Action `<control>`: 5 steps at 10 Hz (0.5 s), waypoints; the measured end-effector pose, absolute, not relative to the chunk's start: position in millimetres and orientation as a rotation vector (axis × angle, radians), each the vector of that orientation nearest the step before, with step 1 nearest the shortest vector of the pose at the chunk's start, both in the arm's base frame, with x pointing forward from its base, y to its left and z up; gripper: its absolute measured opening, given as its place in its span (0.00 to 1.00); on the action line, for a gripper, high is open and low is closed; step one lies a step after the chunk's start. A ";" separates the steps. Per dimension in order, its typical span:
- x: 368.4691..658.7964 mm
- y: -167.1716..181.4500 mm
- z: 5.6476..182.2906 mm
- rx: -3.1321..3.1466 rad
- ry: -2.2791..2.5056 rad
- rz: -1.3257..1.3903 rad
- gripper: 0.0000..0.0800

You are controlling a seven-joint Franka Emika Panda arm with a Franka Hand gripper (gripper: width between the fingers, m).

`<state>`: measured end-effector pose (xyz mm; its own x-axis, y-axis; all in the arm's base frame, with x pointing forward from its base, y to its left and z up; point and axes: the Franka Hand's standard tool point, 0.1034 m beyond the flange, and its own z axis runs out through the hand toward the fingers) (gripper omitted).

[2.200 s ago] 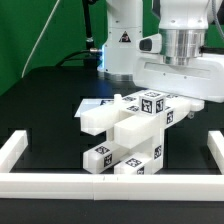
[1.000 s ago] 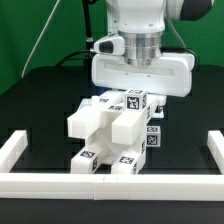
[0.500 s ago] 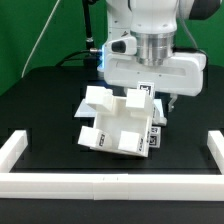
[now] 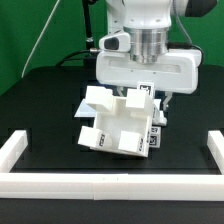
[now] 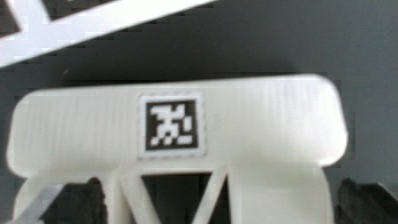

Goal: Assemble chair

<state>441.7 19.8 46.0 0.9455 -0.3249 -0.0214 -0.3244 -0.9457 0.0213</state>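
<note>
One chair (image 4: 118, 125), part-built, lay tilted at the middle of the table (image 4: 40, 110). Gripper (image 4: 150, 98) stood straight above its far top edge, left finger over the chair's back, right finger out past its side. It was open and not gripping, though the tips were blurred.

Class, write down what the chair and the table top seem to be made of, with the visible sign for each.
Chair: likely matte white plastic; chunky blocks with even, dull faces, faintly ridged in the wrist view. Table top: black, non-glossy; material unclear.
</note>
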 end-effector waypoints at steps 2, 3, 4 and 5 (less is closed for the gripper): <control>454.0 3.3 51.3 3.082 -0.484 -0.014 0.81; 454.4 -13.3 50.5 3.080 -0.443 -0.009 0.81; 454.7 -35.3 46.3 3.070 -0.398 0.002 0.81; 454.4 -57.3 41.4 3.060 -0.355 0.010 0.81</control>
